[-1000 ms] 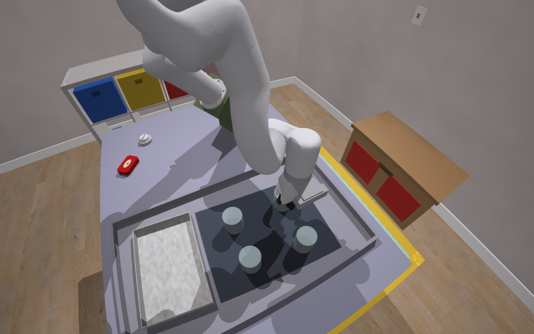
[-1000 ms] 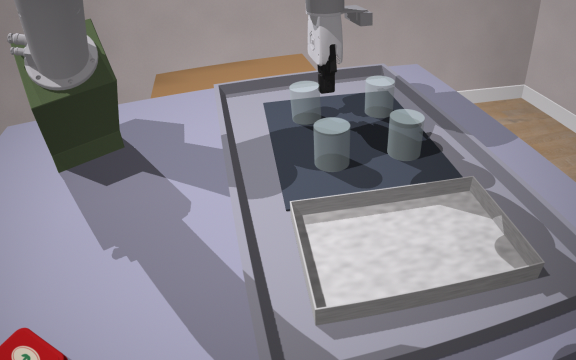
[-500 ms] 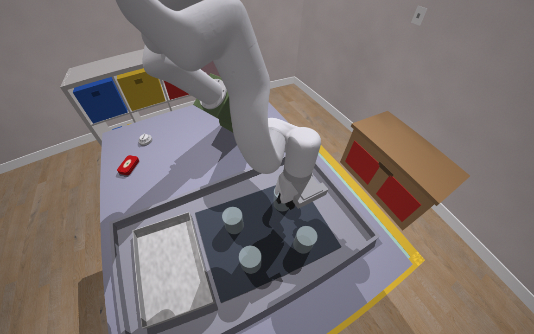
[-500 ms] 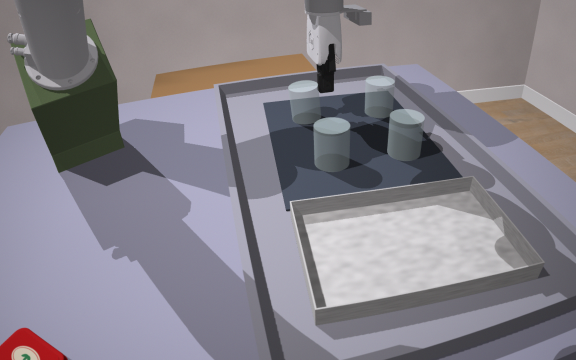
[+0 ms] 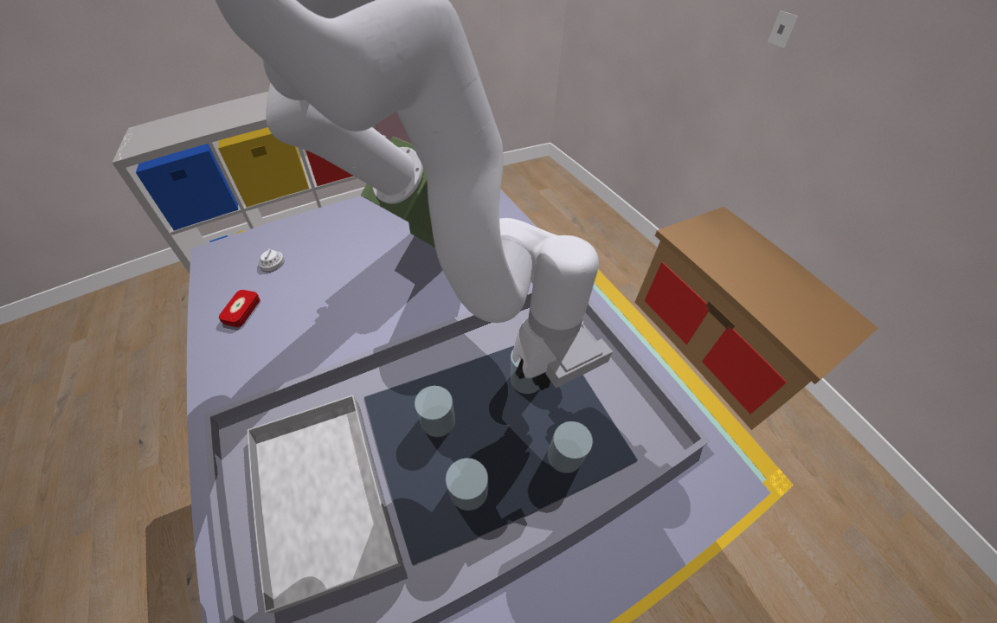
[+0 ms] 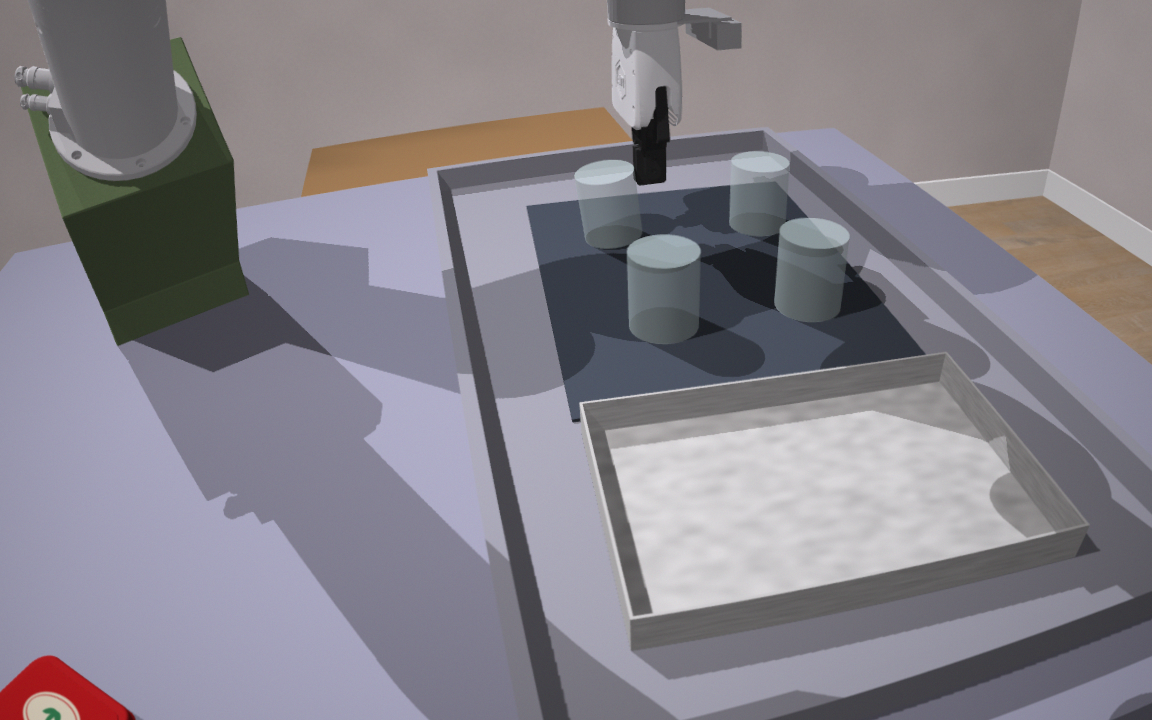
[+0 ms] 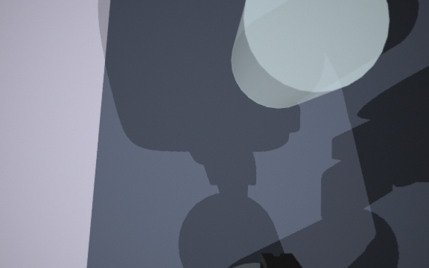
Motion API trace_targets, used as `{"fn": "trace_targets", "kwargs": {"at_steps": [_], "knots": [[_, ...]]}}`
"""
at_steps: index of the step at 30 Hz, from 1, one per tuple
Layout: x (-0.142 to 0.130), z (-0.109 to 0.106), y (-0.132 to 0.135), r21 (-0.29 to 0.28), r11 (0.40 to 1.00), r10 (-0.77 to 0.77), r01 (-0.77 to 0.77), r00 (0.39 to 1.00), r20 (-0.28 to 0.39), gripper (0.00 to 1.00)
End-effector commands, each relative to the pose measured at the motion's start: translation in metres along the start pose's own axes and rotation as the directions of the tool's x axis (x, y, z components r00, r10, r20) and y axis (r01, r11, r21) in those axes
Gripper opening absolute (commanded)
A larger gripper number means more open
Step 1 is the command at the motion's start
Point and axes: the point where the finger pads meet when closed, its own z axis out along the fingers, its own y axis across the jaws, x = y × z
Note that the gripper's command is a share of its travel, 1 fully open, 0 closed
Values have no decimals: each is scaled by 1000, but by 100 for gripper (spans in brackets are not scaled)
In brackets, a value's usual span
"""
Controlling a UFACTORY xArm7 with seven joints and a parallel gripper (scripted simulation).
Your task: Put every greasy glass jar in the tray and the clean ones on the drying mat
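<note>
Several clear glass jars stand upright on the dark drying mat [image 6: 723, 295]. In the exterior view they are at the back left [image 6: 607, 204], back right [image 6: 757, 192], front left [image 6: 662, 288] and front right [image 6: 811, 268]. My gripper [image 6: 649, 170] is shut and empty. It hangs between the two back jars, close beside the back left one, with its tips near jar-top height. In the top view the gripper [image 5: 535, 381] hides one jar, and three jars [image 5: 434, 410] [image 5: 569, 445] [image 5: 466, 482] show. The wrist view shows one jar [image 7: 311, 48] on the mat. The grey tray [image 6: 831, 501] is empty.
A low grey frame [image 6: 464, 295] surrounds the mat and tray. The arm's green base block [image 6: 146, 205] stands at the back left. A red device [image 5: 239, 307] and a white timer [image 5: 270, 260] lie far off on the table. A wooden cabinet [image 5: 742, 310] stands beside the table.
</note>
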Motion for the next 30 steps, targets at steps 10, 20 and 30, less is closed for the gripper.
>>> {"fn": "trace_targets", "kwargs": {"at_steps": [10, 20, 30], "knots": [[0, -3, -1, 3, 1000, 0, 0, 1000, -3, 0], [-1, -4, -1, 3, 1000, 0, 0, 1000, -3, 0], [-3, -5, -1, 3, 1000, 0, 0, 1000, -3, 0]]}}
